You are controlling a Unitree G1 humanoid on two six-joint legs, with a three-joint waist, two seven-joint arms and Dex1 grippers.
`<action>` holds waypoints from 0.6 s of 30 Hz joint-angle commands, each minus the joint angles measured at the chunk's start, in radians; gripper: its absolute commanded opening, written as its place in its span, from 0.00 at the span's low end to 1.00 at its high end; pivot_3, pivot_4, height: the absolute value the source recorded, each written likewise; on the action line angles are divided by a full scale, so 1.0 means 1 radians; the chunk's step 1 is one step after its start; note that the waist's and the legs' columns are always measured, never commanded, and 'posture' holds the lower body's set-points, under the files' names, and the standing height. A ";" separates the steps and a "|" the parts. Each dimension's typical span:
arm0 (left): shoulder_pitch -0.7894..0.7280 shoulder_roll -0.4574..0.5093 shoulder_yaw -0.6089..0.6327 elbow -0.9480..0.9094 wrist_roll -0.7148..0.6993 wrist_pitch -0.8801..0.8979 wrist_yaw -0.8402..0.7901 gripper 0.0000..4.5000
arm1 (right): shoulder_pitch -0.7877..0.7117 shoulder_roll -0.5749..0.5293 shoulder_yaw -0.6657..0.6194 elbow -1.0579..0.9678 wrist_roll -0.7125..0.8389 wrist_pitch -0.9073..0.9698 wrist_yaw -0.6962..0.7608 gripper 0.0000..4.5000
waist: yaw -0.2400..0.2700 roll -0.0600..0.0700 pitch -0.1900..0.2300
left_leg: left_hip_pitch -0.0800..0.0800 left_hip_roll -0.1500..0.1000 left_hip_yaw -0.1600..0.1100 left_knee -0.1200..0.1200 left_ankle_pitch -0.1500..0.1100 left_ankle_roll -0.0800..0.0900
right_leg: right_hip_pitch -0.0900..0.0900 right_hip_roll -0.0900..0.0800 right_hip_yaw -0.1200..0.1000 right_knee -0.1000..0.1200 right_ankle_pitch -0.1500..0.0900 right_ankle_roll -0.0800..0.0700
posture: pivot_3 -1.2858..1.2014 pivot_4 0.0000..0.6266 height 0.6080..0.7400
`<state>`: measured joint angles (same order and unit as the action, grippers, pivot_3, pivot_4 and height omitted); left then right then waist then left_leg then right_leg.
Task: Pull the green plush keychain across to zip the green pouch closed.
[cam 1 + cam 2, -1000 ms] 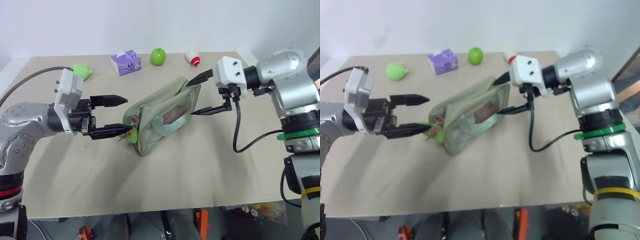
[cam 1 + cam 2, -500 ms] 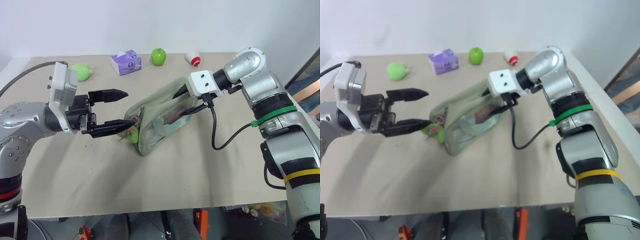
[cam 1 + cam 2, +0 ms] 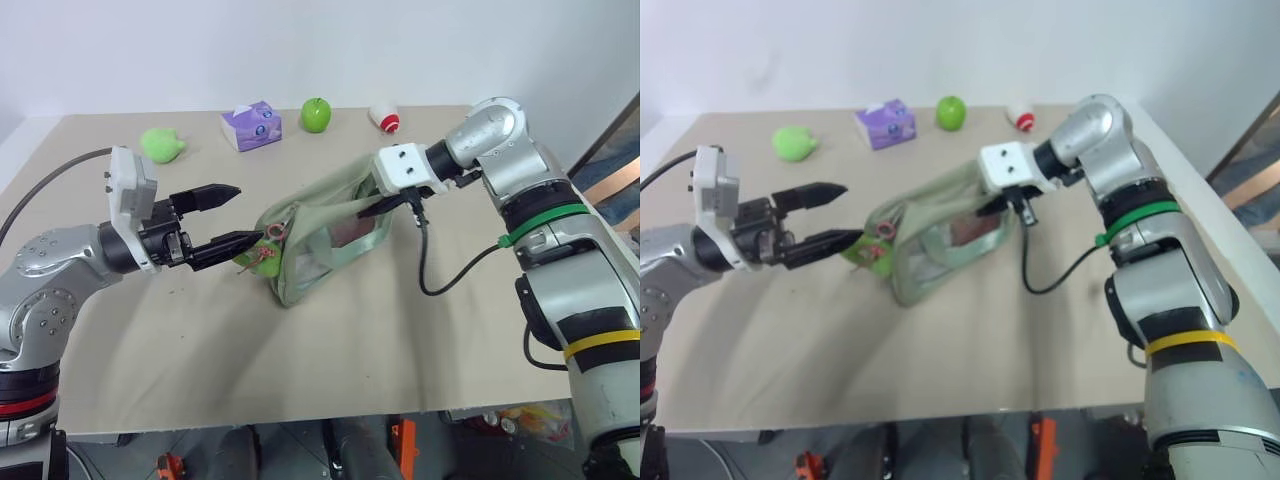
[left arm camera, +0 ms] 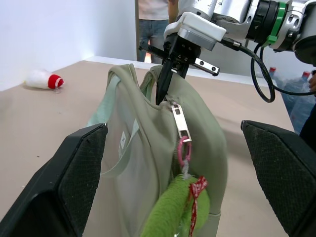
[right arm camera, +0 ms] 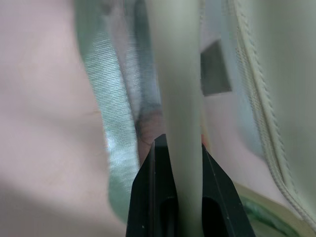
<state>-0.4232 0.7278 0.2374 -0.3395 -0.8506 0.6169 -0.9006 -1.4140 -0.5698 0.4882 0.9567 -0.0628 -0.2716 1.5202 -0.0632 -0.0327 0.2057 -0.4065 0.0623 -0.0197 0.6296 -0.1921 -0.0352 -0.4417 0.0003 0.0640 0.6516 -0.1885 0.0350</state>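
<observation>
A white wall runs behind the beige tabletop point(image 3: 330, 360). Along the far edge, near the wall, sit a loose light-green plush blob point(image 3: 163, 144), a purple tissue pack point(image 3: 252, 125), a green apple point(image 3: 317, 113) and a small white-and-red thing point(image 3: 386, 118) lying on its side.

The green pouch point(image 3: 325, 235) lies near the middle of the tabletop, slanted, one end towards my left arm and the other towards my right. Its clear side shows something reddish inside, and a pale-green strap point(image 4: 109, 106) crosses that side.

My right claw point(image 3: 372, 207) is pinched tight on the pouch's pale-green fabric at the end on my right; from the right wrist view a band of that fabric runs straight between the two black fingers point(image 5: 150, 197).

The green plush keychain point(image 4: 178, 207) hangs from a pink clasp point(image 4: 183, 150) on the zip pull at the pouch's other end, the end towards my left arm. My left claw point(image 3: 228, 217) stands wide open at that end. In the left wrist view the keychain hangs between its two fingers point(image 4: 79, 177), touching neither. From the head views the nearer fingertip lies just beside the keychain; I cannot tell whether they touch.

A person stands in the background behind my right arm.
</observation>
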 commanded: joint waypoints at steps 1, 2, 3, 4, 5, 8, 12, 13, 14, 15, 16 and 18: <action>0.001 -0.012 0.029 -0.021 -0.004 -0.027 0.019 1.00 | -0.006 -0.006 -0.051 -0.154 -0.004 0.294 0.003 0.01 | 0.003 0.000 0.000 | 0.000 0.000 0.000 0.000 0.000 0.000 | 0.000 0.000 0.000 0.001 0.000 0.000 | 0.52 0.24 1.00; 0.001 -0.019 0.036 -0.024 -0.011 -0.027 0.025 1.00 | 0.005 -0.008 -0.053 -0.232 0.003 0.423 0.015 0.01 | 0.004 0.000 0.000 | 0.000 0.000 0.000 0.000 0.000 0.000 | 0.000 0.000 0.000 0.001 0.000 0.000 | 0.52 0.24 1.00; 0.002 -0.024 0.044 -0.024 -0.019 -0.029 0.031 1.00 | 0.027 -0.017 -0.051 -0.324 -0.001 0.524 0.018 0.01 | 0.004 0.000 0.000 | 0.000 0.000 0.000 0.000 0.000 0.000 | -0.001 0.000 0.000 0.001 0.000 0.000 | 0.52 0.24 1.00; 0.003 -0.029 0.048 -0.024 -0.023 -0.030 0.038 1.00 | 0.046 -0.026 -0.047 -0.405 -0.009 0.619 0.018 0.01 | 0.005 0.000 0.000 | 0.000 0.000 0.000 0.000 0.000 0.000 | -0.001 0.000 0.000 0.002 0.000 0.000 | 0.52 0.24 1.00; 0.003 -0.035 0.052 -0.022 -0.025 -0.033 0.043 1.00 | 0.058 -0.035 -0.042 -0.484 -0.013 0.722 0.021 0.01 | 0.006 0.000 0.000 | 0.000 0.000 0.000 0.000 0.000 0.000 | -0.001 0.000 0.000 0.002 0.000 0.000 | 0.52 0.24 1.00; 0.002 -0.054 0.051 -0.023 -0.030 -0.035 0.057 1.00 | 0.051 -0.080 -0.035 -0.616 -0.018 0.894 0.054 0.01 | 0.009 0.000 0.000 | -0.001 0.000 -0.001 0.000 0.000 0.000 | -0.002 0.000 -0.001 0.003 0.000 0.000 | 0.52 0.24 1.00; 0.012 -0.070 0.042 -0.009 -0.018 -0.051 0.053 1.00 | -0.022 -0.131 -0.015 -0.667 -0.017 1.015 0.091 0.01 | 0.014 0.000 0.000 | -0.002 0.000 -0.001 0.000 0.000 0.000 | -0.003 0.000 -0.001 0.003 -0.001 0.000 | 0.52 0.24 1.00; 0.013 -0.072 0.041 -0.005 -0.017 -0.054 0.053 1.00 | -0.032 -0.140 -0.008 -0.677 -0.013 1.030 0.094 0.01 | 0.014 0.000 0.000 | -0.002 0.000 -0.001 0.000 0.000 0.000 | -0.003 0.000 -0.001 0.003 -0.002 -0.002 | 0.52 0.24 1.00; 0.013 -0.078 0.040 0.000 -0.017 -0.057 0.053 1.00 | -0.048 -0.149 0.004 -0.690 -0.001 1.052 0.094 0.01 | 0.013 0.000 0.000 | -0.002 0.000 0.000 0.000 0.000 0.000 | -0.003 0.000 -0.001 0.003 -0.002 -0.002 | 0.52 0.24 1.00; 0.013 -0.084 0.038 0.003 -0.015 -0.061 0.052 1.00 | -0.061 -0.145 0.007 -0.696 0.001 1.074 0.094 0.01 | 0.012 0.000 0.000 | -0.001 0.000 0.000 0.000 0.000 0.000 | -0.003 0.000 -0.001 0.003 -0.002 -0.002 | 0.52 0.24 1.00; 0.012 -0.088 0.034 0.008 -0.011 -0.065 0.051 1.00 | -0.064 -0.144 0.008 -0.707 0.002 1.082 0.089 0.01 | 0.011 0.000 0.000 | -0.001 0.000 0.000 0.000 0.000 0.000 | -0.003 0.000 -0.001 0.003 -0.002 -0.002 | 0.52 0.24 1.00; 0.008 -0.095 0.031 0.017 -0.006 -0.070 0.048 1.00 | -0.042 -0.152 0.006 -0.741 0.006 1.052 0.084 0.01 | 0.010 0.000 0.000 | -0.001 0.000 -0.001 0.000 0.000 0.000 | -0.003 0.001 -0.001 0.003 -0.002 -0.002 | 0.52 0.24 1.00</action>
<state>-0.4044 0.6358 0.2517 -0.3217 -0.8594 0.5739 -0.8513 -1.4353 -0.7092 0.5075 0.2738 -0.0728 0.7979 1.5603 -0.0536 -0.0325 0.2058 -0.4074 0.0626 -0.0204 0.6297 -0.1922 -0.0355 -0.4446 0.0013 0.0630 0.6546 -0.1908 0.0330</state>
